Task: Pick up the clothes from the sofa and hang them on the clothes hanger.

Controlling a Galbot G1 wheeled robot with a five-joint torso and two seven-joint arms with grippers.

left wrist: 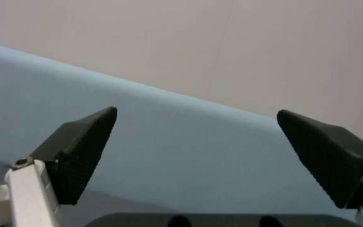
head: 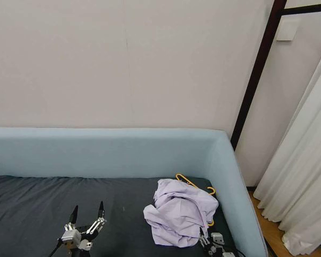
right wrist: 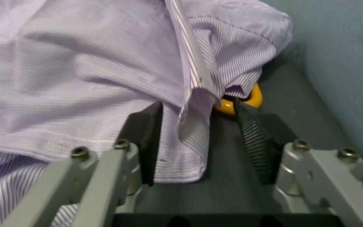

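Observation:
A crumpled lilac striped shirt (head: pixel 179 217) lies on the dark seat at the right end of the sofa (head: pixel 112 152). A yellow hanger (head: pixel 190 182) pokes out from under it. My right gripper (head: pixel 206 236) is low at the shirt's near right edge. In the right wrist view it (right wrist: pixel 197 106) is open, with a folded hem of the shirt (right wrist: pixel 93 71) between its fingers and a bit of the hanger (right wrist: pixel 241 101) just beyond. My left gripper (head: pixel 88 206) hovers open over bare seat to the left, facing the backrest (left wrist: pixel 168 142), with nothing between its fingers (left wrist: pixel 81 151).
The light blue sofa arm (head: pixel 235 182) rises right beside the shirt. Beyond it are a dark door frame (head: pixel 254 80) and white curtains (head: pixel 305 182). The dark seat cushion (head: pixel 32 203) stretches away to the left.

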